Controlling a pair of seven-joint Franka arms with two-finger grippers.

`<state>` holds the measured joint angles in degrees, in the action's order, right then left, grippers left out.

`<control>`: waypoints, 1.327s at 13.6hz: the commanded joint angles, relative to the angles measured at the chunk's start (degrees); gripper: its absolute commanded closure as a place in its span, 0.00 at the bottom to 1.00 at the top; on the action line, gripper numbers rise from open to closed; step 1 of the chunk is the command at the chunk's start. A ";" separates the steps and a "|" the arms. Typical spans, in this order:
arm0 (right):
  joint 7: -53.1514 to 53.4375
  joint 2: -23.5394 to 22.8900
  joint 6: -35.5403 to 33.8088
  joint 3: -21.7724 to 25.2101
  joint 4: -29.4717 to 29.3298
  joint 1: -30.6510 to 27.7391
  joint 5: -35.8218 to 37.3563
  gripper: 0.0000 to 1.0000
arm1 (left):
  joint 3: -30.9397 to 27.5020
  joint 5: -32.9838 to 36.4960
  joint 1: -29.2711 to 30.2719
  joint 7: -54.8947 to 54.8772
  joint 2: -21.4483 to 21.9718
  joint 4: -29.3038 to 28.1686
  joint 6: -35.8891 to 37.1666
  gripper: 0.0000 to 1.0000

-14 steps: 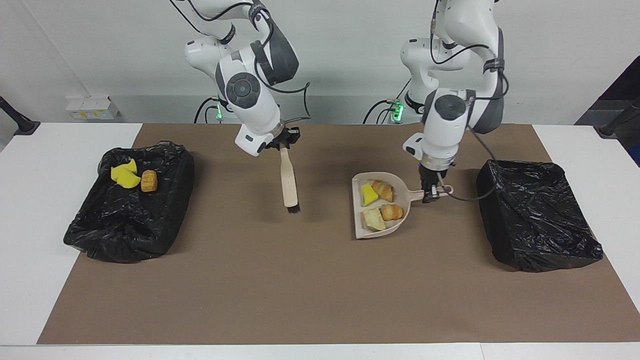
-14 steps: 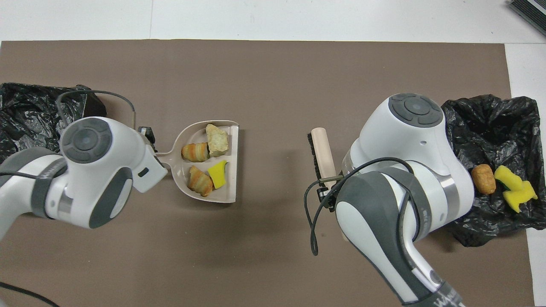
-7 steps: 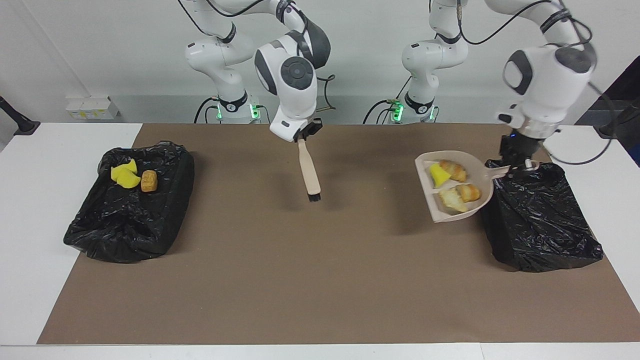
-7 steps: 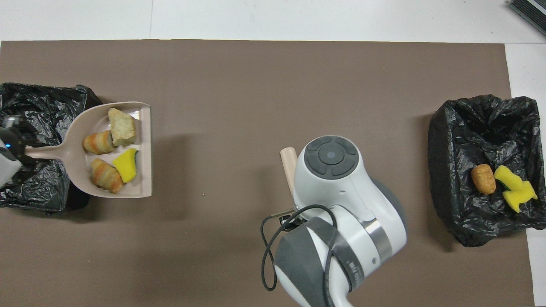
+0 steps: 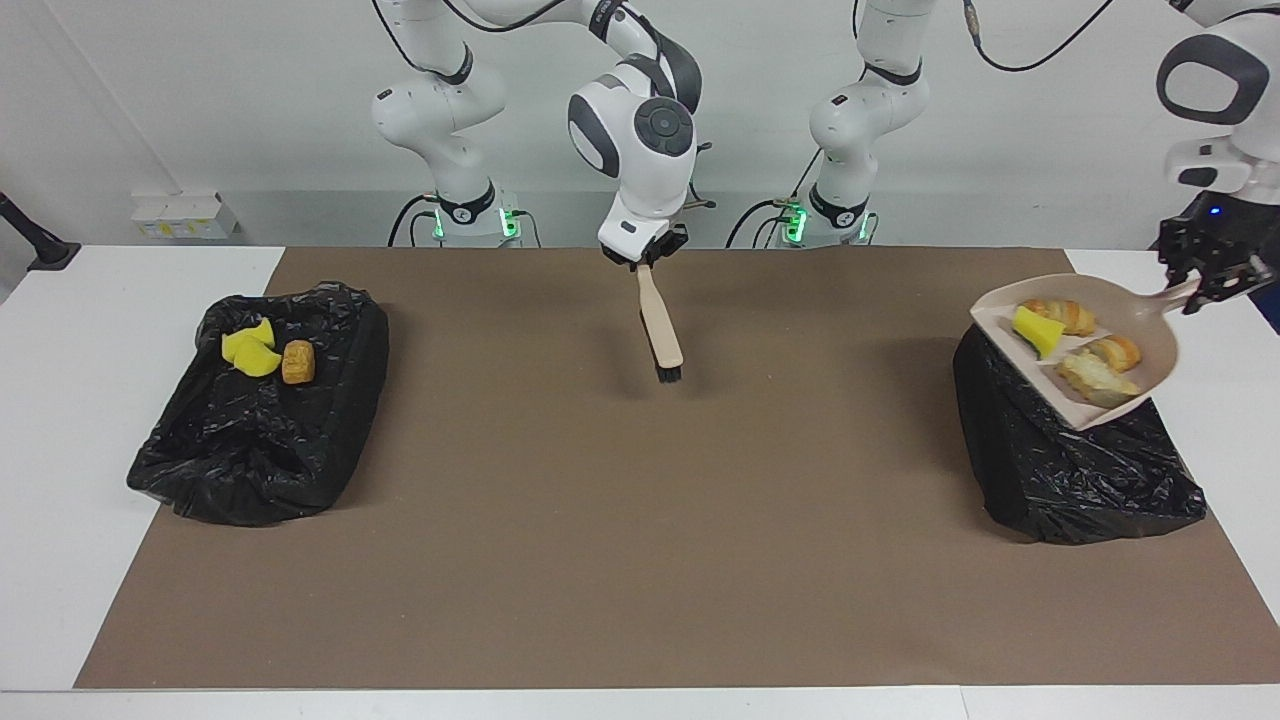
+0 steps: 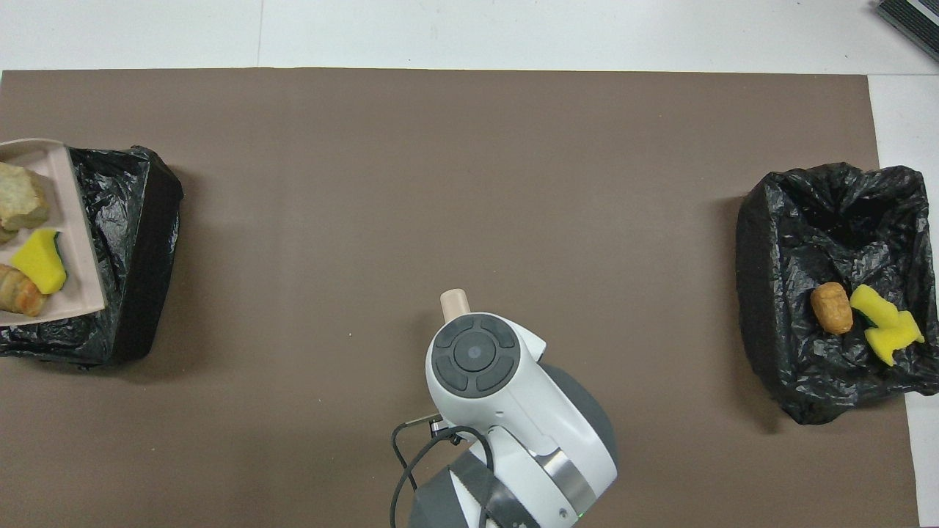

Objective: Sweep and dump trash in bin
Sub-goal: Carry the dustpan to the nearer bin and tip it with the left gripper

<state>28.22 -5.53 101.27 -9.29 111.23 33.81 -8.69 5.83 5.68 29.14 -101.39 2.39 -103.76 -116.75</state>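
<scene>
Left claw (image 5: 1215,275): we have it pinched on the dustpan (image 5: 1140,305) handle, held up over the bin (image 5: 1075,470) at the left arm's end of the tabletop (image 5: 60,400).
Dustpan: it hangs above the bin, not touching it as far as we can judge; its open lip points toward the right arm's end and the handle toward the table's edge, so its long axis runs along the tabletop's length.
Trash on dustpan: we count four pieces: a yellow sponge bit (image 5: 1035,331), two bread pieces (image 5: 1060,316) and a pale chunk (image 5: 1095,380), all lying back from the lip.
Key relation: the bin mouth lies straight below the dustpan, with the lip over the bin edge that faces the table's middle; we judge the next move must tip the lip down without letting it pass outside that edge, or pieces will land on the mat (image 5: 640,550).
Right claw (image 5: 645,262): pressed shut on the brush (image 5: 660,325), which hangs bristles down over the mat's middle, well apart from the bin; this arm is moving toward the left arm's end.
Second bin (image 5: 250,450): at the right arm's end, well apart from the first bin, it holds yellow sponge bits (image 5: 250,352) and a brown piece (image 5: 297,362).
Mat: we see no loose trash on it.
</scene>
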 commanded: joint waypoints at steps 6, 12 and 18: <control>16.33 -2.02 12.09 -0.20 6.28 4.85 -7.11 1.00 | 0.67 31.98 -1.81 10.39 -2.04 1.11 -8.14 1.00; 18.63 -4.32 15.28 -0.20 5.49 7.58 -6.79 0.01 | 0.76 55.82 -9.44 23.86 -0.28 -0.12 0.97 1.00; 18.36 -3.62 5.89 0.50 -2.41 5.75 -5.02 0.00 | 1.20 65.69 -17.36 27.39 1.20 0.84 13.92 1.00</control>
<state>46.07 -10.00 111.39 -8.93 112.21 41.28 -14.43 7.54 69.67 13.29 -74.31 1.84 -103.16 -104.97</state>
